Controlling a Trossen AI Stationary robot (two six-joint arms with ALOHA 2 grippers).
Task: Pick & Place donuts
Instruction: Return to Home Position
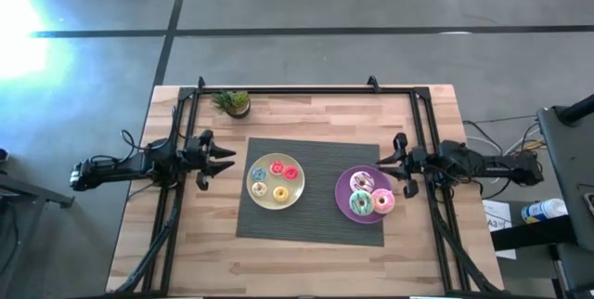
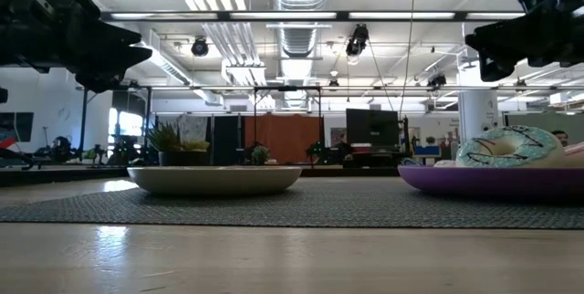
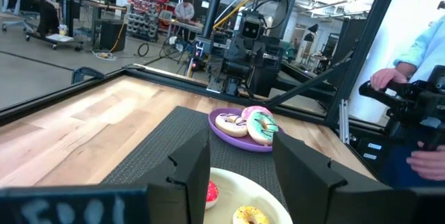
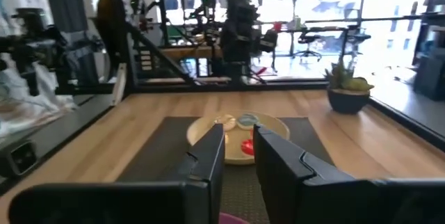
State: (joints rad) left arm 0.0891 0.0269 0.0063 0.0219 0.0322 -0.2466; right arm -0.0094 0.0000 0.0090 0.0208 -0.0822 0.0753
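High view: jaws parted and empty, the left gripper [image 1: 225, 162] hangs just beside the yellow plate [image 1: 290, 199] and the right gripper [image 1: 401, 164] just beside the purple plate [image 1: 342, 186], each facing inward from its side of the bench [image 1: 306, 113]. Neither holds anything, a parked stance suggesting the sorting is done. The mini donuts [image 1: 277, 168] lie on the yellow plate, the larger donuts [image 1: 354, 203] on the purple, all clear of the jaws, atop a dark mat [image 1: 316, 150].
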